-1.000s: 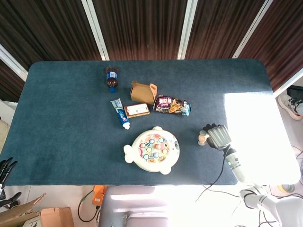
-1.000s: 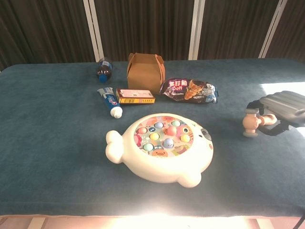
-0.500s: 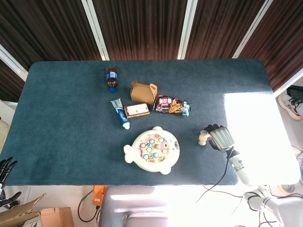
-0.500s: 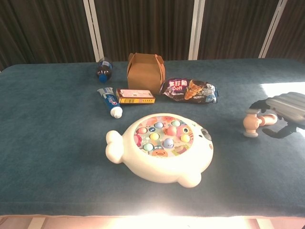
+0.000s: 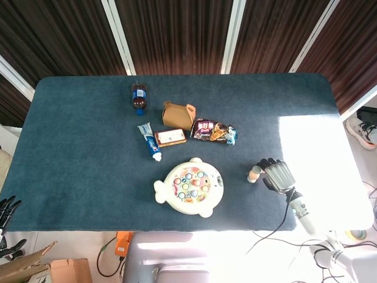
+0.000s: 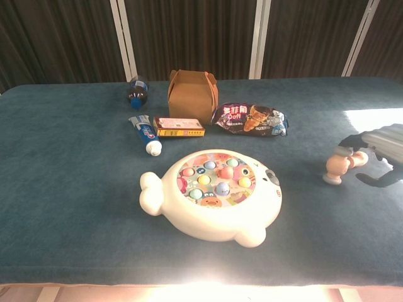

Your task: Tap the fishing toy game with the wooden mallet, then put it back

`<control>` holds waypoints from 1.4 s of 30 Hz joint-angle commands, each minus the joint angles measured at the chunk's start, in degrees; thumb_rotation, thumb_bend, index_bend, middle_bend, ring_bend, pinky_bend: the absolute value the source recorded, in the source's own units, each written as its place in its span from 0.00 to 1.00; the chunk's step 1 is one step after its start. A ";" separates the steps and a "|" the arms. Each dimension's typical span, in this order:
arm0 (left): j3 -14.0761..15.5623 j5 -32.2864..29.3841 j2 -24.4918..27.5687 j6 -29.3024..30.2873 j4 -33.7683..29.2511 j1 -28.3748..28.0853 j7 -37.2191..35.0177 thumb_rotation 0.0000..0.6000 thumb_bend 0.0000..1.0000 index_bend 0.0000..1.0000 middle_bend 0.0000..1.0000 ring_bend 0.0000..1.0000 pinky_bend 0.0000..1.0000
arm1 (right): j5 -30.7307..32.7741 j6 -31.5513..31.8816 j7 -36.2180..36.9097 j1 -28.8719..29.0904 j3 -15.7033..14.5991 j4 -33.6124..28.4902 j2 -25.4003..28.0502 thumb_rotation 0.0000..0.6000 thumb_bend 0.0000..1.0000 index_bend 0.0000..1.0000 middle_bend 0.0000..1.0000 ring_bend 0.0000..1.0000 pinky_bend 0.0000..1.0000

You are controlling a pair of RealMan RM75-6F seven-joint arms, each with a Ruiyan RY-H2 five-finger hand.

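Observation:
The white fish-shaped fishing toy game [image 5: 189,187] [image 6: 211,194], with coloured fish in its round dish, lies at the table's front centre. The wooden mallet [image 5: 254,174] [image 6: 337,167] is to its right, tilted, with its head low at the blue cloth. My right hand [image 5: 277,175] [image 6: 383,143] is at the mallet's right end, fingers curled around the handle. That hand is partly cut off by the chest view's right edge. My left hand [image 5: 7,206] hangs off the table's front left corner, fingers apart and holding nothing.
Behind the toy lie a toothpaste tube [image 5: 149,141], a small flat box [image 5: 171,137], a brown carton [image 5: 178,115], a snack packet [image 5: 214,131] and a cola bottle [image 5: 138,98]. Bright sunlight falls on the blue table [image 5: 76,147] at its right end.
My right hand has drawn back to the right and toward the front edge. The mallet has tilted and its head has sunk toward the cloth.

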 commanded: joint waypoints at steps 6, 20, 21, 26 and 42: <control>0.07 0.16 0.12 0.04 -0.44 -0.05 0.57 1.00 0.14 0.00 0.00 0.00 0.07 | -0.21 1.34 1.49 -1.00 0.07 0.03 0.82 1.00 0.34 0.37 0.29 0.26 0.49; -0.03 -0.08 0.39 0.18 -0.96 0.13 0.76 1.00 0.14 0.00 0.00 0.00 0.07 | -0.67 2.26 1.51 -1.42 0.25 -0.63 1.32 1.00 0.34 0.32 0.27 0.23 0.47; -0.04 -0.12 0.36 0.26 -0.85 0.20 0.64 1.00 0.14 0.00 0.00 0.00 0.07 | -0.72 2.98 1.68 -1.77 0.29 -1.08 1.66 1.00 0.34 0.28 0.23 0.20 0.46; -0.10 0.04 0.16 1.29 -0.40 0.56 0.02 1.00 0.14 0.00 0.00 0.00 0.07 | -0.83 10.45 2.03 -5.37 1.02 -9.12 6.64 1.00 0.30 0.00 0.00 0.00 0.30; 1.82 2.44 0.32 2.06 -13.49 1.58 7.80 1.00 0.14 0.00 0.00 0.00 0.07 | -0.96 32.35 -14.14 -28.13 -7.15 -43.67 28.13 1.00 0.28 0.00 0.00 0.00 0.00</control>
